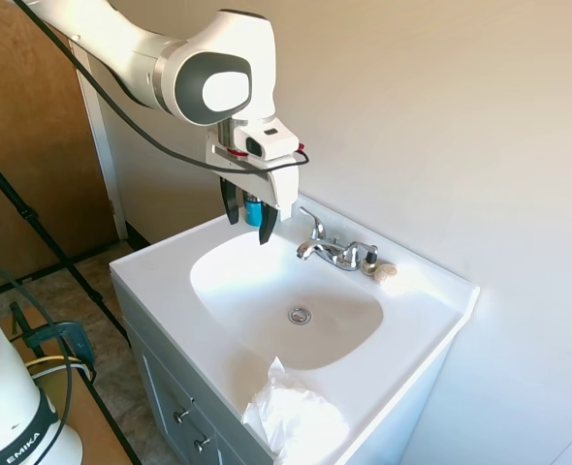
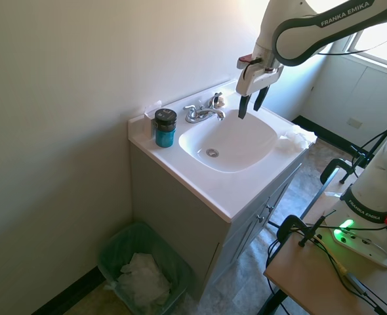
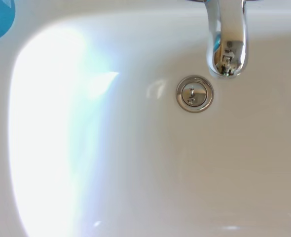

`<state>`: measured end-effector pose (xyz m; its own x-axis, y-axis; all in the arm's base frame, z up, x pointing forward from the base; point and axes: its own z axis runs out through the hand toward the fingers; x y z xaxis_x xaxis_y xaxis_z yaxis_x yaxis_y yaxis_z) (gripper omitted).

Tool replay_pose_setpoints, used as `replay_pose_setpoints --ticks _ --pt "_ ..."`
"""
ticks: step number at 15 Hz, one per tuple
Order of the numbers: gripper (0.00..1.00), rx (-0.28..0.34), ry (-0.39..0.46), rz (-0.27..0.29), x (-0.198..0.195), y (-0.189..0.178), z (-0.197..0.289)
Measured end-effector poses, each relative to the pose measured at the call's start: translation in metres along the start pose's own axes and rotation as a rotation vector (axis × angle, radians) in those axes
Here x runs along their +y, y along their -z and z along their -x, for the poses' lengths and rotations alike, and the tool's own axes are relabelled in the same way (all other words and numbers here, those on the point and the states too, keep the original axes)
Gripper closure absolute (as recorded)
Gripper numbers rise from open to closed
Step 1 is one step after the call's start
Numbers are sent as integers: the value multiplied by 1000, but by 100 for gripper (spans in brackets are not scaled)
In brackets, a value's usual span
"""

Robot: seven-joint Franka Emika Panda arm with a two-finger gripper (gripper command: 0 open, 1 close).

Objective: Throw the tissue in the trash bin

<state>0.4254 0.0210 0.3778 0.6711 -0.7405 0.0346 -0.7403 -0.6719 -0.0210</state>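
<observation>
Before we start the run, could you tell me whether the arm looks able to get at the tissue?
Probably yes: the tissue lies uncovered on the vanity's front corner, and the open pincer hangs above the sink with nothing between.

White Franka arm (image 1: pixel 141 58) reaching in from upper left in the first exterior view, from upper right in the second. Wrist bent downward. Gripper (image 1: pixel 246 218) pointing straight down, hanging in the air, dark fingers (image 2: pixel 243 107) spread apart, nothing held between them.

The crumpled, soft white paper tissue (image 1: pixel 294 418) lay on the sink counter's front corner, well apart from the gripper (image 1: pixel 246 219); the green mesh trash bin (image 2: pixel 115 246) stood far below.
</observation>
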Motion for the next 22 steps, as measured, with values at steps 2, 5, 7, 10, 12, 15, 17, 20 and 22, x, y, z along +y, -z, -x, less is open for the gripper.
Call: replay_pose_setpoints --ticks 2,5,7,10,12,15,17,20,22 --pt "0 -1 -1 0 0 0 0" --pt "0 -4 -52 -1 9 0 -11" --pt "0 -9 -111 -4 24 -1 -27" --pt "0 -19 -222 1 59 -6 -55" --pt "0 -32 -307 12 97 -20 -70" --pt "0 -37 -408 22 148 -44 -80" --pt "0 -36 -454 29 173 -51 -85" --pt "0 -25 -522 38 207 -62 -91" --pt "0 -25 -560 43 225 -71 -95"
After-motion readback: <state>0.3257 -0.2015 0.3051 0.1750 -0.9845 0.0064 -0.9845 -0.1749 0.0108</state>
